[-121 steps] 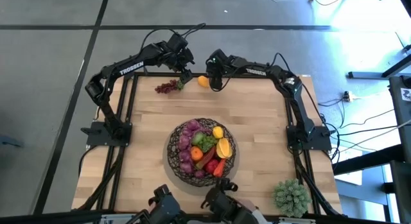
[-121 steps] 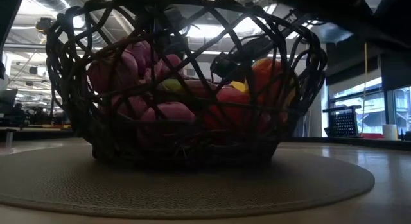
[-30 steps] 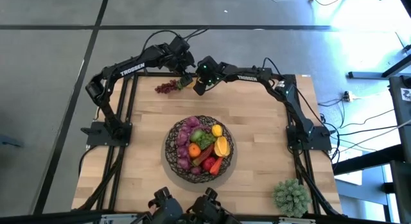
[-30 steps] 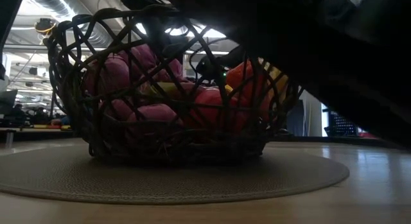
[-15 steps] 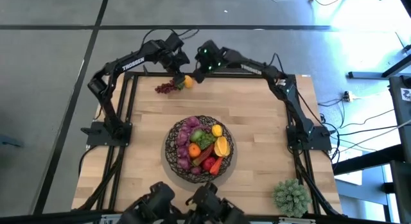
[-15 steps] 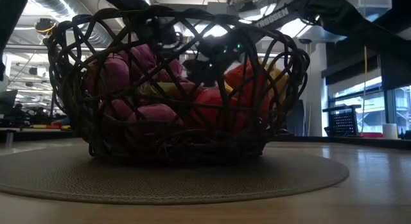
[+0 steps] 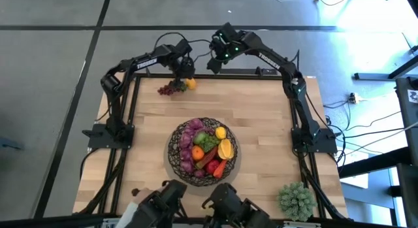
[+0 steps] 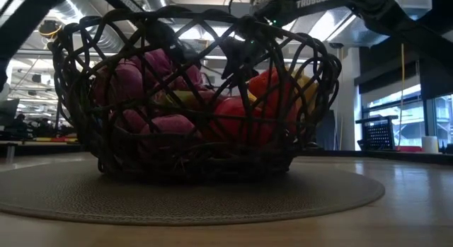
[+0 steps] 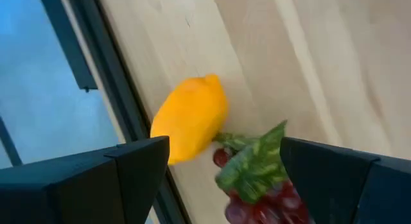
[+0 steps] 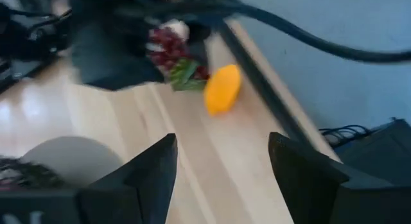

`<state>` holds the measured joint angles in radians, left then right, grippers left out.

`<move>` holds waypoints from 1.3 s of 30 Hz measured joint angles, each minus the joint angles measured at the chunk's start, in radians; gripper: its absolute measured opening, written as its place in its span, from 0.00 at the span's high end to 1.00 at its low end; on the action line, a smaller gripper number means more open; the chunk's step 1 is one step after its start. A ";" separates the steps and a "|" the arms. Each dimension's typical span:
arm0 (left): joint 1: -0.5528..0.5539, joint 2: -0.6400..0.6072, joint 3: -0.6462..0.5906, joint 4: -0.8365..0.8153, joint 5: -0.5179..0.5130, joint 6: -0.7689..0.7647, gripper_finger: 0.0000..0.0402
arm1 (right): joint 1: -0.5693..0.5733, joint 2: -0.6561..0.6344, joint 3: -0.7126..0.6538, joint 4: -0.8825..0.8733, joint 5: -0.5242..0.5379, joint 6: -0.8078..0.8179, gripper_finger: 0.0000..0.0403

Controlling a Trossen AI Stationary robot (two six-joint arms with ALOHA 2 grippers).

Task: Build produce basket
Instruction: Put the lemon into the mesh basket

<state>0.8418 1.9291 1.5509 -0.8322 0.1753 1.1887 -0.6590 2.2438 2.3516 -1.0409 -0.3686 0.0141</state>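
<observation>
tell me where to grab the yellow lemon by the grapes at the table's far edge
Grip the lemon across its narrow middle, coming straight down. It lies flat on the table, long and oval, so its sides give parallel faces. Keep the left claw, open above it, off the grape bunch touching one long side.

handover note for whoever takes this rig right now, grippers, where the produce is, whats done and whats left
Left gripper: open and empty, poised over the far table edge, with the yellow-orange toy lemon and the dark red toy grape bunch lying in front of its fingers.
Right gripper: open and empty, raised beyond the far edge, near the left one.
Dark woven wire basket: at the table's middle on a round mat, already holding purple onions, an orange, green pieces, yellow lemons and red pieces.
Done: most produce is in the basket.
Left: lemon and red grape bunch, touching each other on the wood.
</observation>
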 joint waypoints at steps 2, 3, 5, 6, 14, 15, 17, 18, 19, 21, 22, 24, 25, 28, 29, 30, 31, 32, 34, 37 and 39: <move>0.001 0.030 0.000 0.024 0.000 0.028 0.28 | 0.001 -0.005 0.003 -0.019 -0.003 0.000 0.41; 0.000 0.042 0.000 0.039 0.000 0.046 0.28 | 0.003 -0.006 0.003 -0.024 -0.003 0.000 0.41; 0.000 0.067 0.000 0.068 -0.003 0.089 0.28 | 0.009 -0.007 0.003 -0.026 -0.003 0.000 0.41; 0.000 0.077 0.000 0.087 -0.003 0.111 0.28 | 0.010 -0.008 0.004 -0.027 -0.002 0.000 0.41; -0.012 0.143 0.000 0.163 -0.017 0.216 0.28 | 0.016 -0.008 0.002 -0.039 -0.001 0.009 0.41; -0.012 0.147 0.000 0.174 -0.025 0.224 0.28 | 0.016 -0.008 0.002 -0.039 0.000 0.009 0.41; -0.012 0.145 0.000 0.193 -0.034 0.229 0.28 | 0.016 -0.008 0.002 -0.039 -0.001 0.012 0.41; -0.012 0.144 0.001 0.199 -0.034 0.229 0.28 | 0.016 -0.008 0.002 -0.039 -0.001 0.017 0.41; -0.011 0.145 0.001 0.200 -0.034 0.229 0.28 | 0.016 -0.008 0.002 -0.040 0.000 0.026 0.41; -0.011 0.148 0.000 0.196 -0.031 0.224 0.28 | 0.016 -0.008 0.002 -0.041 0.000 0.030 0.41; -0.011 0.148 0.000 0.195 -0.028 0.213 0.28 | 0.016 -0.008 0.002 -0.042 0.000 0.030 0.41; -0.012 0.148 0.000 0.198 -0.027 0.192 0.28 | 0.016 -0.008 0.002 -0.042 0.000 0.029 0.41; -0.014 0.148 0.000 0.198 -0.027 0.177 0.28 | 0.016 -0.008 0.002 -0.042 0.000 0.029 0.41; -0.021 0.148 0.000 0.201 -0.027 0.146 0.28 | 0.016 -0.008 0.002 -0.042 0.000 0.029 0.41; -0.023 0.147 0.000 0.201 -0.026 0.137 0.28 | 0.016 -0.008 0.002 -0.042 0.000 0.029 0.41; -0.025 0.147 0.000 0.200 -0.023 0.129 0.28 | 0.016 -0.008 0.002 -0.042 0.000 0.029 0.41; -0.025 0.147 0.000 0.200 -0.018 0.121 0.28 | 0.016 -0.008 0.001 -0.042 0.000 0.028 0.41; -0.026 0.148 0.000 0.200 -0.017 0.109 0.28 | 0.016 -0.008 0.001 -0.042 0.000 0.028 0.41; -0.029 0.147 0.000 0.199 -0.011 0.089 0.28 | 0.016 -0.008 0.001 -0.042 0.000 0.026 0.41; -0.034 0.148 0.000 0.197 -0.012 0.066 0.28 | 0.016 -0.008 0.001 -0.042 0.000 0.026 0.41; -0.039 0.148 0.000 0.197 -0.025 0.048 0.28 | 0.016 -0.008 0.001 -0.042 0.000 0.026 0.41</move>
<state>0.8030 2.0769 1.5513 -0.6351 0.1500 1.2368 -0.6426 2.2354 2.3524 -1.0830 -0.3687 0.0401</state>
